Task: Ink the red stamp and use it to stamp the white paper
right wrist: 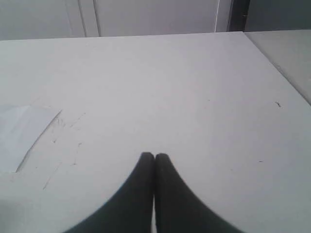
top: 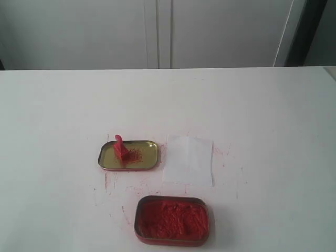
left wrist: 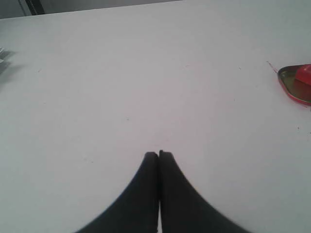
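Observation:
The red stamp [top: 121, 148] stands upright in a shallow gold tin lid [top: 144, 156] left of centre on the table. In the left wrist view the red stamp [left wrist: 304, 74] shows at the frame's edge, inside the lid [left wrist: 290, 83]. The white paper [top: 188, 159] lies flat just right of the lid; its corner shows as the white paper [right wrist: 19, 131] in the right wrist view. The oval tin of red ink paste [top: 172, 220] sits near the front edge. My left gripper [left wrist: 159, 154] and right gripper [right wrist: 154, 156] are both shut on nothing over bare table; neither arm appears in the exterior view.
Faint red ink smudges [top: 113, 181] mark the white tabletop around the lid and paper. The table's far edge [top: 168, 69] meets grey cabinet doors. The table's right edge [right wrist: 277, 63] shows in the right wrist view.

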`<state>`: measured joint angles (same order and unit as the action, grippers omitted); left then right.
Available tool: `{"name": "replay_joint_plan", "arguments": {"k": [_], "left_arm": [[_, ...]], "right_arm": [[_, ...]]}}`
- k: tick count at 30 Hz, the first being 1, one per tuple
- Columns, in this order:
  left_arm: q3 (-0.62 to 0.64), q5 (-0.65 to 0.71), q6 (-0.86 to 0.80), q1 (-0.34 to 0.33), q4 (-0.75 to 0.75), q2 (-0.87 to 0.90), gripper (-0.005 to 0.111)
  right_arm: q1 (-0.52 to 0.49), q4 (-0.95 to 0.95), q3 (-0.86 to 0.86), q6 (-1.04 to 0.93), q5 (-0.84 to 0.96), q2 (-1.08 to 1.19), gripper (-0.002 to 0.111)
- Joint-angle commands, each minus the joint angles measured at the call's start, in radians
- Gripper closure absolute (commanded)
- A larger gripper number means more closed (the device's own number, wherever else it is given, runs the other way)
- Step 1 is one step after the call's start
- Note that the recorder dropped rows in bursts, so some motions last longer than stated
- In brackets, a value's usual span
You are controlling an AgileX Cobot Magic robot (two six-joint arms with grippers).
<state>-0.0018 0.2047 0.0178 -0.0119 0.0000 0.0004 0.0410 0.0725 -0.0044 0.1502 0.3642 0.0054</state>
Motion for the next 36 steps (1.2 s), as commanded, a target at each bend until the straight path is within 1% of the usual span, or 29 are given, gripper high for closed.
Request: {"name": "replay_joint_plan", "arguments": {"k": [1,29,32,36], "left_arm": [[0.002,-0.002,0.004,0.005,-0.006,0.000,0.107],[0.002,-0.002,0.004,0.005,-0.006,0.000,0.107],[0.002,-0.002,0.004,0.005,-0.006,0.000,0.107],[0.002,-0.002,0.004,0.005,-0.006,0.000,0.107]], "right_arm": [[-0.003,0.005,0.004,0.003,-0.014,-0.005,0.108],[-0.003,0.005,0.004,0.003,-0.022,-0.005,0.108],[-0.003,0.005,0.004,0.003,-0.079,-0.005,0.108],[-0.003,0.005,0.004,0.003,-0.232,-0.005,0.108]]}}
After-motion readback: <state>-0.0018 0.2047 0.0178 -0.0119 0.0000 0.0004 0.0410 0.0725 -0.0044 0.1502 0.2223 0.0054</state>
